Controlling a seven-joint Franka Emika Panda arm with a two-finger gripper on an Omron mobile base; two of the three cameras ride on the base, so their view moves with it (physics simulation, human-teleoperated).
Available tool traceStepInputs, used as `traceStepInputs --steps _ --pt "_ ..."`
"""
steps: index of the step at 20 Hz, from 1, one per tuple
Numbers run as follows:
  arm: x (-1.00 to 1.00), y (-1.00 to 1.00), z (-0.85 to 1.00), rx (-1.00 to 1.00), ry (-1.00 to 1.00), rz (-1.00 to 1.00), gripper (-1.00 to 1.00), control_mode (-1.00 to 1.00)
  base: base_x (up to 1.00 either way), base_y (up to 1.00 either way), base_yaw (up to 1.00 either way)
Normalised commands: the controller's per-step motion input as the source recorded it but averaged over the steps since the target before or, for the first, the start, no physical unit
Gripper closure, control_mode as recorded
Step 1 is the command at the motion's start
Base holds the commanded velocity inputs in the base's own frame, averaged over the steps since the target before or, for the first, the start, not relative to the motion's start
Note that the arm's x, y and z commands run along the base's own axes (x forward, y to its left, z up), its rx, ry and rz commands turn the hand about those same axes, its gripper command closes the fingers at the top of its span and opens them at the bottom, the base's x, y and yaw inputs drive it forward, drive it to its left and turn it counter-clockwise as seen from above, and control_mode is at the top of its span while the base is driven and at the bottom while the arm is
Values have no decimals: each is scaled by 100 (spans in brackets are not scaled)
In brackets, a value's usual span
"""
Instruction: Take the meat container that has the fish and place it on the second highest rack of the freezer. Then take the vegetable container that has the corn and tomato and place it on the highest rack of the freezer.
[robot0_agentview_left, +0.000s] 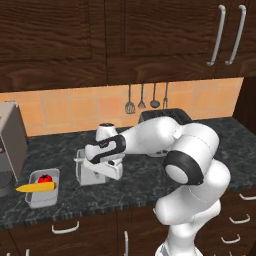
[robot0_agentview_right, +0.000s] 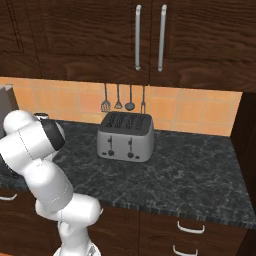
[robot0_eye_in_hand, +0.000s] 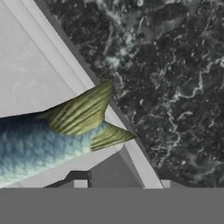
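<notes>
Grey metal is what I am working at: the meat container, a deep square tub, stands on the dark marbled tabletop at centre left of the left base view, with my gripper down on its right side. In the hand view the tub's rim runs diagonally from the upper left toward the bottom centre, and the fish lies inside to the left of that rim, its olive tail fin fanned out over the edge. So the wall I want sits right below the hand, between the two dark finger tips that just peek up at the bottom of that view. One tip appears to be on the inside of the wall and the other on the tabletop side, so the rim seems to run across the line between them, which is what a pinch needs.

Whether the fingers are already pinching that wall I cannot tell; the tips are mostly hidden and the base view is blocked by the hand itself. I judge the grasp on the first tub is the step in hand, and nothing has gone toward the freezer yet.

Further left in the left base view, well apart from the hand, the vegetable container waits with the corn lying across it, overhanging its left rim, and the tomato behind.
</notes>
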Motion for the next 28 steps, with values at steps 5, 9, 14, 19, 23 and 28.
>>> traceStepInputs --steps 5,9,14,19,23,28 --pt "-43 0 -7 0 -2 -18 100 -100 0 0 0" --pt "-72 -4 15 0 -13 -20 100 -100 0 0 0" --pt "-83 -14 32 1 -21 -18 100 -100 0 0 0" --pt "-55 -42 69 13 -9 -17 100 -100 0 0 0" --pt "-39 -27 86 12 -1 -3 100 -100 0 0 0" --pt "-60 -35 80 0 0 11 100 -100 0 0 0"
